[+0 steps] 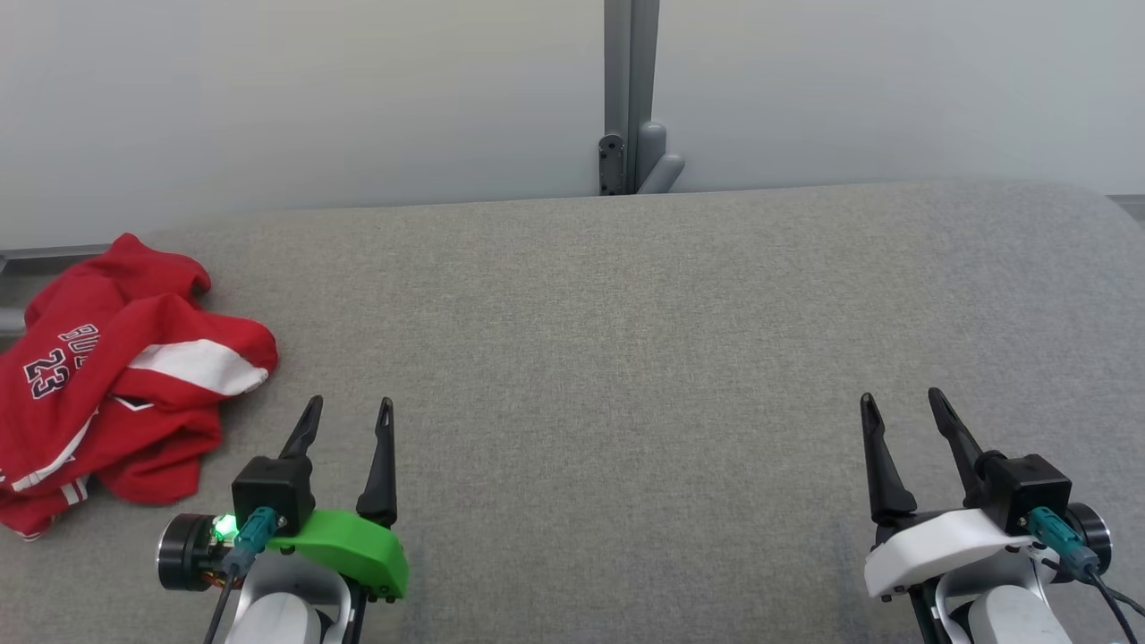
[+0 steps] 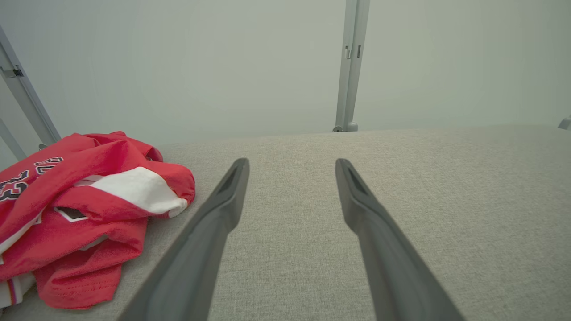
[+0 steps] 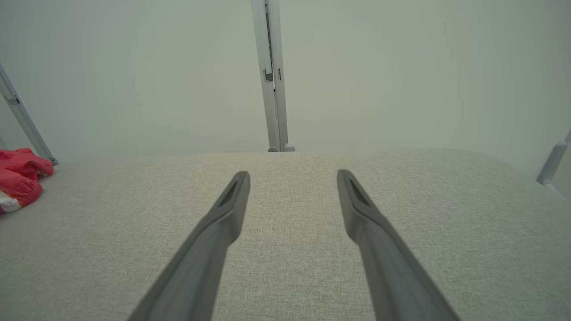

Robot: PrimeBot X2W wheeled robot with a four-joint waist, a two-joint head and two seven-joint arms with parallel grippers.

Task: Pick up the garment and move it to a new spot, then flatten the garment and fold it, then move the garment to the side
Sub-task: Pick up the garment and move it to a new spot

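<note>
Red crumpled jersey with white trim lies untouched at the grey fabric table's left edge in the head view; left pincer and right pincer both gape, empty. Left wrist view: jersey near, off to the left. Right wrist view: jersey well apart. Pickup seems not yet begun; the left pincer should reach leftward and pinch a fold.

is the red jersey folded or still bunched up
Bunched up. The red jersey lies in a crumpled heap at the left of the grey table, layers overlapping unevenly, untouched.
</note>
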